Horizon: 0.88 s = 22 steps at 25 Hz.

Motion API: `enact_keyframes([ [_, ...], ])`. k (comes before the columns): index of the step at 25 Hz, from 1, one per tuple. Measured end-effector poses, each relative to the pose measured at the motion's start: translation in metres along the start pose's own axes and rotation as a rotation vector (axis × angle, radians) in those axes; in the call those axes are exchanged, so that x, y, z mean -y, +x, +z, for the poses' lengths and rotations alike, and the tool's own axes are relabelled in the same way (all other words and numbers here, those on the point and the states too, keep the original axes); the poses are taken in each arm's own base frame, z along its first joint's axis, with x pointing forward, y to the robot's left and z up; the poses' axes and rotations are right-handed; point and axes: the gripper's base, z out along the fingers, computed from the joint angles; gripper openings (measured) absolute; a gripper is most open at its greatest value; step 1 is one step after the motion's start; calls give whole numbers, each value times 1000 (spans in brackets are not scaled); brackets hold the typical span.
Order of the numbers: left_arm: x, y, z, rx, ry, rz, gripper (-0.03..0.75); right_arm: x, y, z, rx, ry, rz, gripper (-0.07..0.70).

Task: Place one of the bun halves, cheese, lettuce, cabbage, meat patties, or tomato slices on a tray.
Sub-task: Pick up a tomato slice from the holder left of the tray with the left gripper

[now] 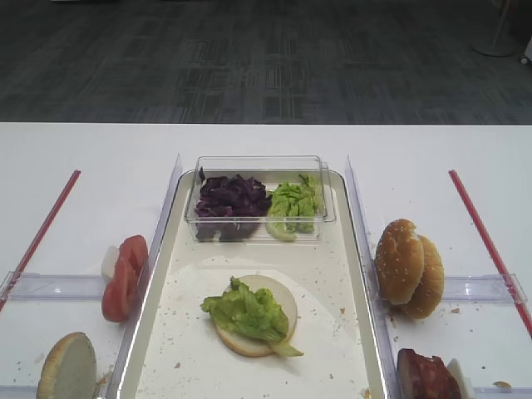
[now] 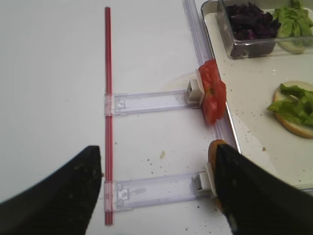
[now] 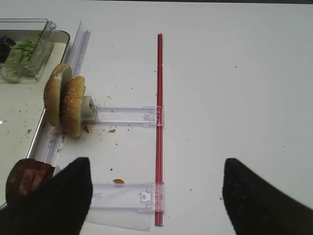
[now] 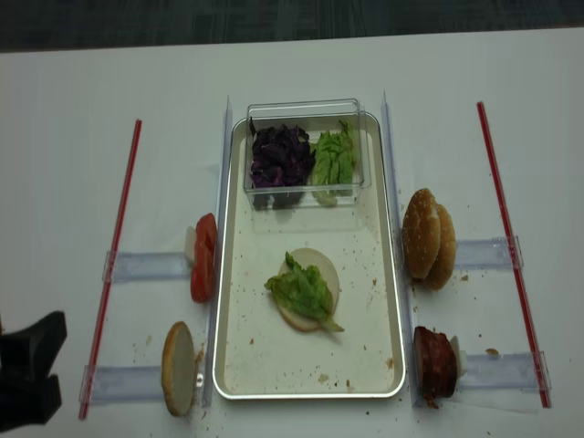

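left claw (image 2: 156, 191): spread wide, pinching nothing, hovering over the worktop (image 2: 54, 73) left of the tray (image 2: 254, 98)
right claw (image 3: 154, 196): spread too, empty, above the worktop right of the tray
nearest to left claw: lone bun half (image 2: 217, 171) on edge in a clear holder, just under the right finger
tomato slices (image 2: 212, 90): upright in the next holder, against the tray rim; likely wet, slippery, floppy; best pinched gently across the flat faces near the top edge
meat patty (image 3: 27, 178): by the right claw, glossy, probably greasy
tray load: bun half (image 1: 274, 307) topped with lettuce (image 1: 248, 312)
far end: clear box with cabbage (image 1: 231, 199), light and loose
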Motion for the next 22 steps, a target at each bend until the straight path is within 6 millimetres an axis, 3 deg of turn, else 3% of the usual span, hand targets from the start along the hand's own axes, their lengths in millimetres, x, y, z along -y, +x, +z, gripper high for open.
enact_keyframes([
  [6, 1, -41, 38, -181, 24, -9, 454, 0, 0, 0, 0, 0, 0, 571],
  [11, -1, -71, 83, -349, 28, -25, 452, 0, 0, 0, 0, 0, 0, 571],
  [22, -7, -103, 185, -618, 27, -40, 451, 0, 0, 0, 0, 0, 2, 571],
])
